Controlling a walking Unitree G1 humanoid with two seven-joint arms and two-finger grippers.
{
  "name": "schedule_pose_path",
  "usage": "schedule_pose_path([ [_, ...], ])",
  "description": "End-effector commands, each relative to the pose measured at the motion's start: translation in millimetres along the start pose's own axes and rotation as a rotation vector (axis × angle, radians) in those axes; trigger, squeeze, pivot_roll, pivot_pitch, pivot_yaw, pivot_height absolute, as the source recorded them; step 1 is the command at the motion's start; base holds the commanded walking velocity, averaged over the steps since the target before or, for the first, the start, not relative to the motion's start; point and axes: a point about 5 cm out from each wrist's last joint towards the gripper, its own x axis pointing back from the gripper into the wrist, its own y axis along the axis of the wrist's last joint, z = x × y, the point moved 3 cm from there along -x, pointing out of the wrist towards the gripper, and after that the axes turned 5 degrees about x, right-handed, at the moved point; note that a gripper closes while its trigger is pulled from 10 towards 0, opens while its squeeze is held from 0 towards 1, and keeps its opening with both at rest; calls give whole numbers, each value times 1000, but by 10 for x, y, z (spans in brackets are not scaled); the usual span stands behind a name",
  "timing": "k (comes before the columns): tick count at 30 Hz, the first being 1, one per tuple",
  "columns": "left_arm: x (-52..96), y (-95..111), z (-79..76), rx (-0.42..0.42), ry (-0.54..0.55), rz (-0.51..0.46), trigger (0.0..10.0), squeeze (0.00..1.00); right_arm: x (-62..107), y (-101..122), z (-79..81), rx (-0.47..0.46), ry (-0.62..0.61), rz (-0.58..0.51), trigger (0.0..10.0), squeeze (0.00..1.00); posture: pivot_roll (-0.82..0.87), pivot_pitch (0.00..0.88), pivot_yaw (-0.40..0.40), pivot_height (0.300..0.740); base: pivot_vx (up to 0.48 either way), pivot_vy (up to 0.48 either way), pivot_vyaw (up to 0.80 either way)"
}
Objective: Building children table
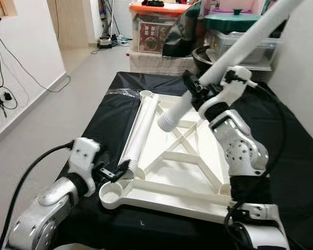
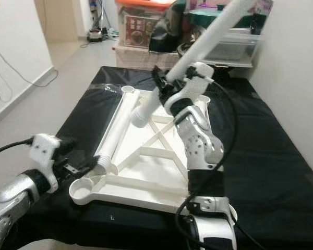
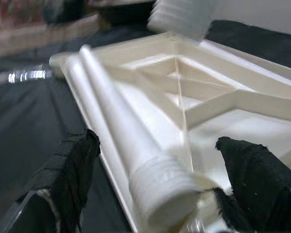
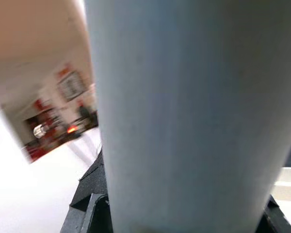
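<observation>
table frame (image 1: 172,156): glossy white plastic | legs (image 1: 141,130): smooth plastic | cloth (image 1: 297,156): matt black

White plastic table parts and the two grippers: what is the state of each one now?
White plastic table top: upside down on the black cloth, corner sockets empty.
Raised white table leg: tilted, threaded end down, above the top.
Lying white table leg: flat on the top.
Right gripper: shut on the raised leg.
Left gripper: open and empty above the lying leg's threaded end.

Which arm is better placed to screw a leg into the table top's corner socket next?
Right: the right gripper already grips a leg lifted above the table top. The left gripper is only open and empty near the lying leg.
</observation>
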Motion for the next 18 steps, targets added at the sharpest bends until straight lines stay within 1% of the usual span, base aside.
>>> schedule_pose_path([
  [1, -3, -60, -9, -27, -21, 32, 10000, 0, -38, 105, 113, 20, 47, -27, 10000, 0, 70, 0, -73, 740, 0, 0, 0],
  [2, -81, -15, 1, -50, -45, 22, 10000, 0, -65, 75, 265, 15, 97, -25, 10000, 0, 64, 0, -65, 740, 0, 0, 0],
  [3, -81, -15, 1, -50, -45, 22, 10000, 0, -65, 75, 265, 15, 97, -25, 10000, 0, 64, 0, -65, 740, 0, 0, 0],
  [4, -166, 16, 13, -65, -59, 14, 10000, 0, -78, 37, 415, 22, 148, -22, 10000, 0, 60, 0, -61, 740, 0, 0, 0],
  [6, -291, 58, 26, -85, -67, 2, 10000, 0, -64, -25, 646, 21, 235, -16, 10000, 0, 54, 0, -55, 740, 0, 0, 0],
  [7, -323, 62, 28, -91, -66, -2, 10000, 0, -48, -46, 709, 17, 262, -13, 10000, 0, 54, 0, -55, 740, 0, 0, 0],
  [8, -323, 62, 28, -91, -66, -2, 10000, 0, -48, -46, 709, 17, 262, -13, 10000, 0, 54, 0, -55, 740, 0, 0, 0],
  [10, -382, 93, 23, -98, -60, -22, 10000, 0, 9, -86, 843, 3, 330, -1, 10000, 0, 51, 0, -53, 740, 0, 0, 0],
  [11, -382, 93, 23, -98, -60, -22, 10000, 0, 9, -86, 843, 3, 330, -1, 10000, 0, 51, 0, -53, 740, 0, 0, 0],
  [13, -440, 142, 2, -121, -65, -44, 10000, 0, 64, -134, 957, 5, 391, 16, 10000, 0, 47, 0, -52, 740, 0, 0, 0],
  [14, -440, 142, 2, -121, -65, -44, 10000, 0, 64, -134, 957, 5, 391, 16, 10000, 0, 47, 0, -52, 740, 0, 0, 0],
  [15, -478, 178, -20, -124, -70, -59, 10000, 0, 82, -165, 995, 3, 412, 28, 10000, 0, 48, 0, -53, 740, 0, 0, 0],
  [18, -516, 216, -43, -133, -77, -74, 10000, 0, 94, -193, 1019, 3, 425, 37, 10000, 0, 48, 0, -53, 740, 0, 0, 0],
])
